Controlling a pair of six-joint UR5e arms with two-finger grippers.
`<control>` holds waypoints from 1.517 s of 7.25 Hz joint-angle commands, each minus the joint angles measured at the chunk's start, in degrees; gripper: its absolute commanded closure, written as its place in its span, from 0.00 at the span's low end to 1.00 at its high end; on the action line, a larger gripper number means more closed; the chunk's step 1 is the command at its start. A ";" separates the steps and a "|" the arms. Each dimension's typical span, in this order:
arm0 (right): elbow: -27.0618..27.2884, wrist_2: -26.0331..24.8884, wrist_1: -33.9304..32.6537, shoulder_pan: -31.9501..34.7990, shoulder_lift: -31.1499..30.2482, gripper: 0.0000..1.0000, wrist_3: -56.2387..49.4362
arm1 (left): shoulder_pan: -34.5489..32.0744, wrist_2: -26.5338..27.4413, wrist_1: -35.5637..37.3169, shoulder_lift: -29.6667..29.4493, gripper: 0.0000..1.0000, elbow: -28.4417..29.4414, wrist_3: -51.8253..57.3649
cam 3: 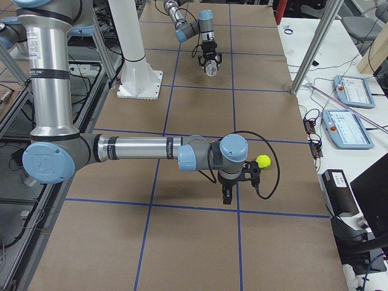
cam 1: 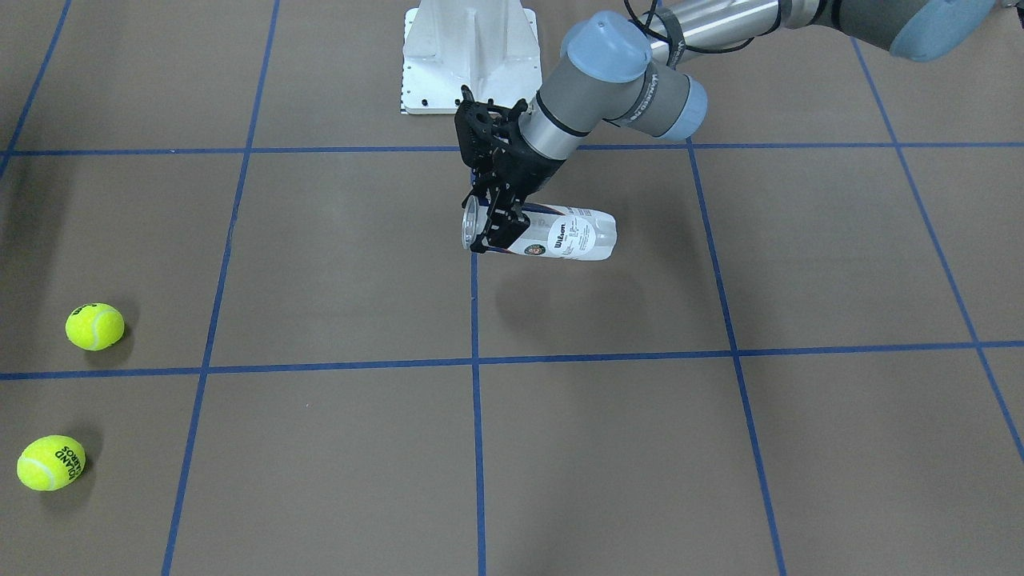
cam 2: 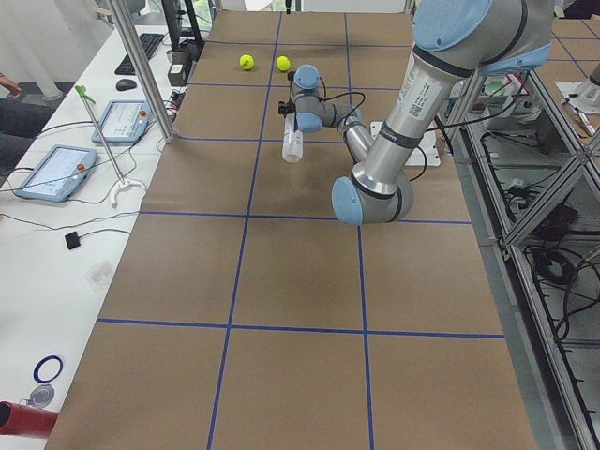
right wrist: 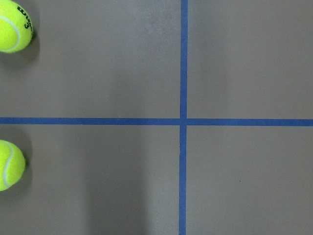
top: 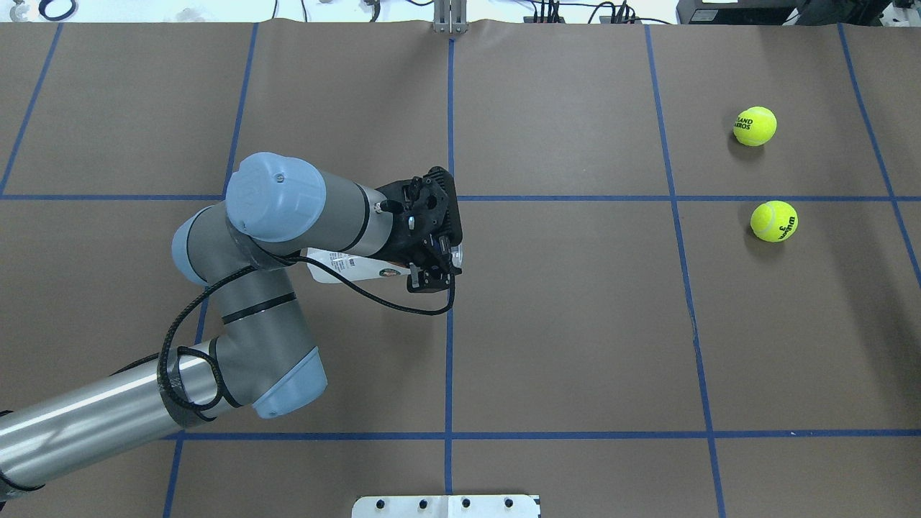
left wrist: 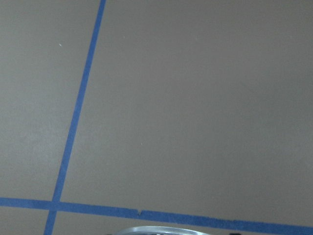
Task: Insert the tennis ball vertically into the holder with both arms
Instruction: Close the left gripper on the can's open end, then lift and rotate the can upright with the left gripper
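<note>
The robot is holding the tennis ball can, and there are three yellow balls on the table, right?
No, only two. The overhead view shows the far tennis ball and the near tennis ball, no third. The rest is right: the left gripper holds the Wilson tennis-ball can near its open end.

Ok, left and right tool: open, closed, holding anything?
Left tool: closed on the clear plastic cylindrical tennis-ball can, near its open end.
Right tool: open, holding nothing.
</note>
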 commanded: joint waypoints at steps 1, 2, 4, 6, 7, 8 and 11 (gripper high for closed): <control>0.06 0.00 0.00 0.00 0.00 0.00 0.00 | 0.46 9.60 -16.94 -0.14 0.48 0.49 -13.08; 0.14 0.00 0.00 0.00 0.00 0.00 0.00 | 0.47 12.87 -25.54 -0.23 0.57 1.97 -18.71; 0.23 0.00 0.00 0.00 0.09 0.00 0.00 | 1.34 22.69 -47.92 -3.89 0.58 12.37 -27.60; 0.23 0.00 0.00 0.00 0.44 0.00 0.00 | 4.41 36.30 -62.23 -11.36 0.56 24.35 -28.78; 0.23 0.00 0.00 0.00 0.61 0.00 0.00 | 4.95 42.29 -64.80 -11.56 0.53 25.88 -28.78; 0.23 0.00 0.00 0.00 0.70 0.00 0.00 | 4.95 45.22 -67.26 -11.48 0.53 26.67 -28.87; 0.67 0.00 0.09 0.00 0.79 0.00 1.32 | 3.46 46.75 -67.46 -10.78 0.54 33.60 -28.70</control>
